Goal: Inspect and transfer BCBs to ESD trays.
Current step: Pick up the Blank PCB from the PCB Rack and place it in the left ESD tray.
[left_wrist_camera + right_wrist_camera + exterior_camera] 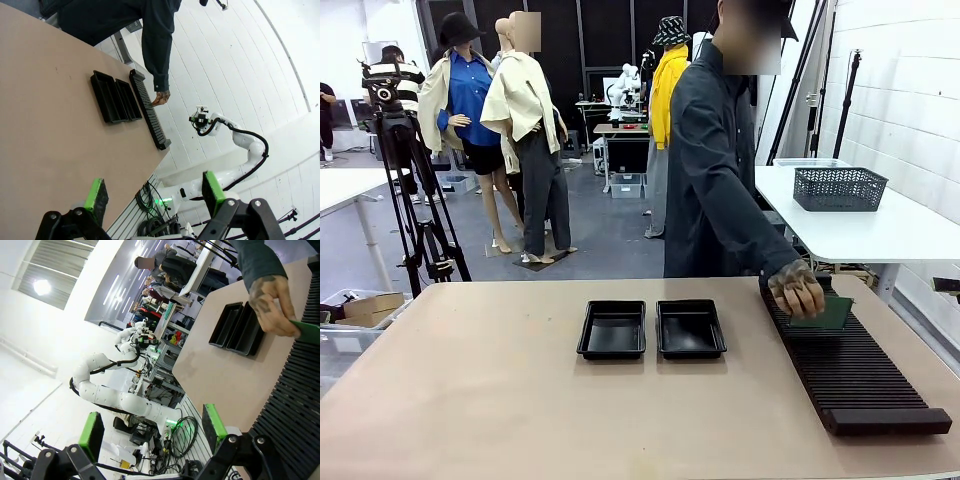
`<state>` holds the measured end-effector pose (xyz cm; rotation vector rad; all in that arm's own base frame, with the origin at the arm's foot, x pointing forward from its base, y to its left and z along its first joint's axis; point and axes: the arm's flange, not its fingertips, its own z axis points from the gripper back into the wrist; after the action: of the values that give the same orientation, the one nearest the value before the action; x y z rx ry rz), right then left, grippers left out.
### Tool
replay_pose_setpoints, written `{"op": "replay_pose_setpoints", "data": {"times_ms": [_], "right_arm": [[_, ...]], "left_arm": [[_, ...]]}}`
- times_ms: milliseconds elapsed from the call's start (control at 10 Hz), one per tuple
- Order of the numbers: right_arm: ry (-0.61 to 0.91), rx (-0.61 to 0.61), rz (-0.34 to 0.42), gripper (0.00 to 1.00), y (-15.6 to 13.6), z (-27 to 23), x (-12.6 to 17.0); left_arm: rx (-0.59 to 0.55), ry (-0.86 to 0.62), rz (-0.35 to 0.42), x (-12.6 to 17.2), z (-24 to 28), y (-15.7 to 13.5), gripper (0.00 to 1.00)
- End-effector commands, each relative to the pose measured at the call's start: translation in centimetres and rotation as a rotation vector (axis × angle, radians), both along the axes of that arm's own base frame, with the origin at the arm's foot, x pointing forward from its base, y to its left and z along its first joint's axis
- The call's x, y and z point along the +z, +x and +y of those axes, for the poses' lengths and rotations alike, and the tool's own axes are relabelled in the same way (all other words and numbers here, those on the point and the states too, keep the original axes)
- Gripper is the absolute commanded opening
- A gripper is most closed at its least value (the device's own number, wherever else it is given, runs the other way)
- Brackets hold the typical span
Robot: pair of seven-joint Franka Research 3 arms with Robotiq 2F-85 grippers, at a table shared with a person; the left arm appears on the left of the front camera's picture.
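board: small thin green square circuit board, pinched in the person's hand at the far end of the long black ribbed rack, over on the right side of the beige desk. Can't tell if its lower edge sits in a slot or is lifted clear.

trays: two shallow black plastic ESD trays, left tray and right tray, side by side mid-desk and almost touching. Both look empty. Their long sides run the same way as the rack, robot side to person side.

left pincer: jaws wide apart, nothing in them, hanging out past the desk's edge, well apart from everything.

right pincer: same deal, wide open and empty, off the rack's near end.

what matters: the board lies ahead of the right pincer, along the rack's length, so the right arm looks nearer. The left one would have to reach over the trays.

room: bare strip between right tray and rack, loads of open desk in front of the trays. The rack hugs the right edge, so coming in from the tray side seems safer.
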<state>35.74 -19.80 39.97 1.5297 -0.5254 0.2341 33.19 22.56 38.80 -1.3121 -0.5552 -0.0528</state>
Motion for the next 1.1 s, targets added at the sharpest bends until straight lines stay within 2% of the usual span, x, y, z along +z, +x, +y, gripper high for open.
{"op": "replay_pose_setpoints", "data": {"times_ms": [0,1000], "right_arm": [[-0.003,-0.004,0.003,1.0,0.02,0.04,-0.14],[-0.003,-0.004,0.003,1.0,0.02,0.04,-0.14]], "left_arm": [[0.005,0.003,0.005,0.23,0.05,-0.06,1.0],[0.005,0.003,0.005,0.23,0.05,-0.06,1.0]]}}
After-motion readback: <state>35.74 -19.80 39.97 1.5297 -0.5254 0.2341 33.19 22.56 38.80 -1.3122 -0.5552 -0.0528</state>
